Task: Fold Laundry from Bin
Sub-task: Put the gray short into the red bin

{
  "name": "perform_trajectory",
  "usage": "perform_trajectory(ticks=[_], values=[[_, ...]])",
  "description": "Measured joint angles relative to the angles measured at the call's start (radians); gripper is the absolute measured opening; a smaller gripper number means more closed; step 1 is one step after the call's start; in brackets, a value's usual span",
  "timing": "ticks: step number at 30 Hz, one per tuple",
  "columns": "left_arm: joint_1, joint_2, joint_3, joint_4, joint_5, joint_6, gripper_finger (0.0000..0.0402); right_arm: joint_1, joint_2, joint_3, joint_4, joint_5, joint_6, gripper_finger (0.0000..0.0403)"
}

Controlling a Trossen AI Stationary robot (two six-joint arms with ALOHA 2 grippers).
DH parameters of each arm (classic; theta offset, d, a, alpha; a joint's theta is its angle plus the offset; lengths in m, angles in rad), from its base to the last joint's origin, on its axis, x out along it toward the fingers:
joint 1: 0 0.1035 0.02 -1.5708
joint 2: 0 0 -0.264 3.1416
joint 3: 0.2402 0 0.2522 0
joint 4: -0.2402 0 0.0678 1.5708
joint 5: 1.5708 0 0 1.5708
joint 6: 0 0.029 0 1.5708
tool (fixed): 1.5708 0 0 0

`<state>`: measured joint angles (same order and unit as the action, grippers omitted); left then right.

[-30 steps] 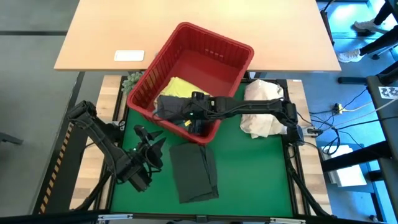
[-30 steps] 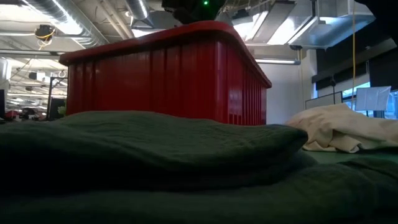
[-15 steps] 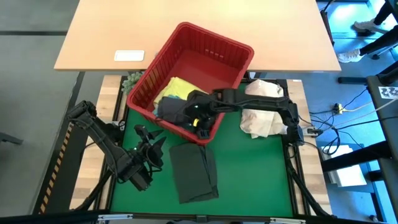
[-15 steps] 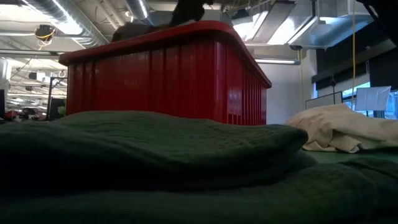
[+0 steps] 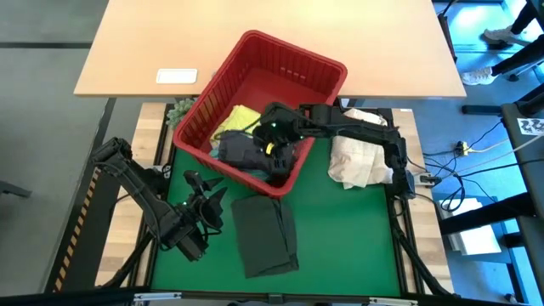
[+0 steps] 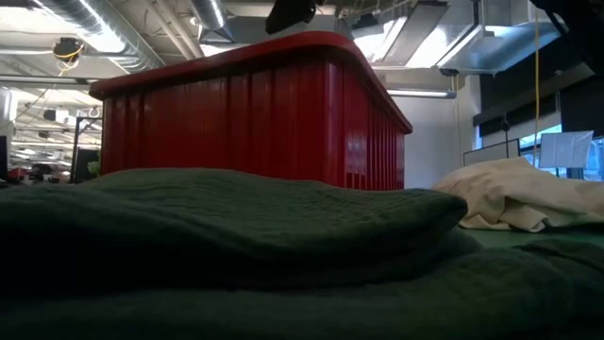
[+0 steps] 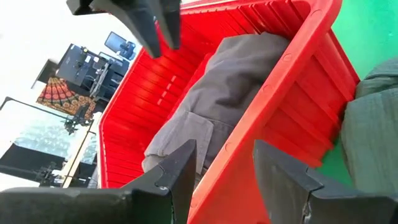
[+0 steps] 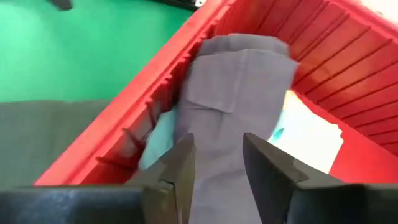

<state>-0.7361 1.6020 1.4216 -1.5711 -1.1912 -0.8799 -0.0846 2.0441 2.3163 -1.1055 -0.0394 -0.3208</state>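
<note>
- The bin (image 5: 293, 64) is a bright red slotted crate, set askew at about 12 o'clock from the green mat (image 5: 340, 229), its near corner over the mat's far edge.
- Inside it I count three garments: a grey one (image 8: 233, 106) crumpled along the near wall, a yellow one (image 5: 240, 117) toward 10 o'clock of it, and a sliver of turquoise (image 8: 158, 140) (the right wrist view shows that one best).
- A fourth garment, dark green-black (image 5: 265, 234), lies folded on the mat at 6 o'clock of the bin.
- The right gripper (image 8: 214, 158) hangs just over the grey garment, fingers apart and apparently empty, though contact is hard to judge.
- The left gripper (image 7: 221, 168) waits at 8 o'clock, part open, holding nothing.
- The low view shows the bin's ribbed wall; one cream bundle (image 5: 357, 157) sits at 3 o'clock.
</note>
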Motion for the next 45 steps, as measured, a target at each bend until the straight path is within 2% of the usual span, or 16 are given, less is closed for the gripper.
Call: perform_trajectory(ticks=[3,6,9,14,19,25,29,35,41,45], values=[[0.000,0.000,0.000,0.000,0.005,0.000,0.0153,-0.037,0.000,0.001,0.019,-0.045,-0.001,0.0115],[0.002,0.000,0.000,0.000,0.013,-0.001,0.0153,-0.066,0.011,-0.018,0.058,-0.147,-0.001,0.0064],[0.003,-0.015,0.000,0.000,-0.014,-0.004,0.0153,-0.076,0.023,-0.079,0.119,-0.203,-0.005,0.0012],[-0.009,-0.128,-0.035,0.002,-0.075,-0.064,0.0138,-0.071,0.048,-0.187,0.260,-0.230,-0.003,0.0023],[-0.008,-0.310,-0.179,0.006,-0.083,-0.226,0.0110,-0.073,0.111,-0.252,0.320,-0.244,0.021,0.0004],[-0.008,-0.448,-0.352,0.056,-0.077,-0.332,0.0095,-0.074,0.194,-0.269,0.346,-0.250,0.029,0.0011],[-0.008,-0.473,-0.414,0.088,-0.078,-0.345,0.0095,-0.088,0.229,-0.269,0.354,-0.258,0.037,0.0012],[-0.003,-0.472,-0.431,0.102,-0.075,-0.347,0.0095,-0.110,0.225,-0.260,0.344,-0.249,0.075,0.0012],[-0.003,-0.472,-0.426,0.106,-0.079,-0.342,0.0095,-0.112,0.155,-0.138,0.268,-0.218,0.073,0.0012],[-0.003,-0.472,-0.426,0.148,-0.077,-0.341,0.0095,-0.111,0.135,-0.013,0.147,-0.195,0.070,0.0012]])
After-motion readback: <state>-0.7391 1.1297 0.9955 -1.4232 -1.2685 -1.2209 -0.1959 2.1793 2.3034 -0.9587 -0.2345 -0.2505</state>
